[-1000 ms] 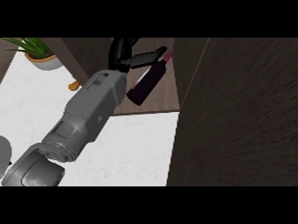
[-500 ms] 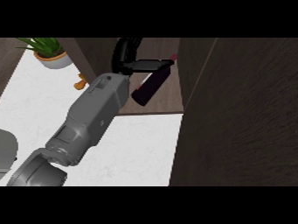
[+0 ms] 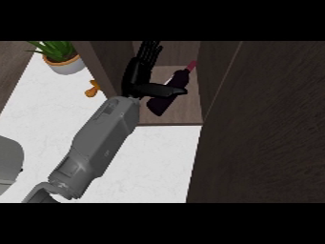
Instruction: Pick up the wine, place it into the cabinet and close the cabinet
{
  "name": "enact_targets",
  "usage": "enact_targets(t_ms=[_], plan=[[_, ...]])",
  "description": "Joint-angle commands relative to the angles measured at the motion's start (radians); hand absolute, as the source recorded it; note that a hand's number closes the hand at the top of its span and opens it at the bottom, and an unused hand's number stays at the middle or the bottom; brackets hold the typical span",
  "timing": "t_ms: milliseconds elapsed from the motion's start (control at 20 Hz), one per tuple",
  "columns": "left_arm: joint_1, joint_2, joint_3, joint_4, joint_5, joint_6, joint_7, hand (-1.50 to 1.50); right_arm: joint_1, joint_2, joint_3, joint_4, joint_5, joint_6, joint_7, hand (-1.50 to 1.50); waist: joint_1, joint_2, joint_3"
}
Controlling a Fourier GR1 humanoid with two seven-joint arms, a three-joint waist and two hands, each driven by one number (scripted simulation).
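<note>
The wine bottle [image 3: 172, 93] lies tilted on the cabinet [image 3: 270, 124] shelf, its red-capped neck pointing toward the back right corner of the compartment. One hand [image 3: 142, 76], which side cannot be determined, reaches into the compartment on the bottle's left. Its fingers [image 3: 149, 50] are straight and together, pointing at the back wall; the thumb [image 3: 166, 89] lies across the bottle's body. A potted plant [image 3: 59, 57] stands at the counter's [image 3: 45, 119] far left corner, with a small orange object [image 3: 92, 88] nearby.
</note>
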Motion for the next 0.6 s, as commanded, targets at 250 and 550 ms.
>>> enact_targets(t_ms=[250,550], plan=[[0.271,0.000,-0.147,-0.307,0.048,0.062,0.036,-1.50,0.069,-0.042,-0.030,-0.213,-0.062,0.013,0.073,-1.50,0.013,0.001,0.001],[0.514,0.037,-0.238,-0.559,0.013,0.066,0.091,-1.50,0.110,-0.034,-0.010,-0.215,-0.038,-0.012,0.032,-1.50,0.024,-0.002,0.001]])
